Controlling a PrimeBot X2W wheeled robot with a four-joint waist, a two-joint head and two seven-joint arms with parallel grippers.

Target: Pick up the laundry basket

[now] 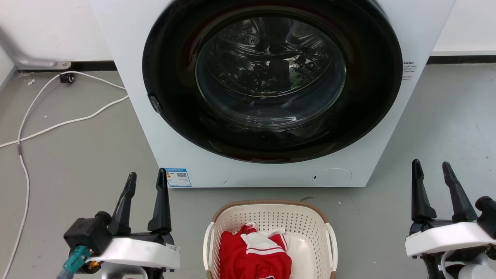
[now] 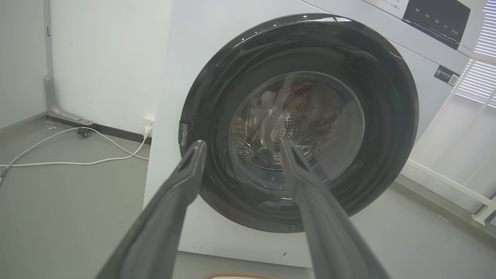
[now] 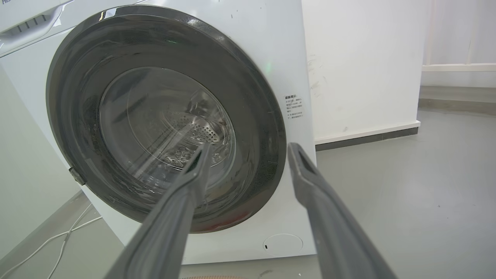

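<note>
Head view: left gripper (image 1: 147,173) and right gripper (image 1: 431,162) gape wide, empty. I'd lower both evenly onto the laundry basket (image 1: 271,219) by its side handles (image 1: 332,237).

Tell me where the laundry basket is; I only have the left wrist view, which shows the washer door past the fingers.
Observer: In the head view the laundry basket stands on the floor before the washing machine, between the left gripper and the right gripper.
Operator: Is anything inside it?
Observer: A red and white garment lies in it.
Operator: Is the right gripper gripping the basket?
Observer: No, it is open and apart from the basket.
</note>
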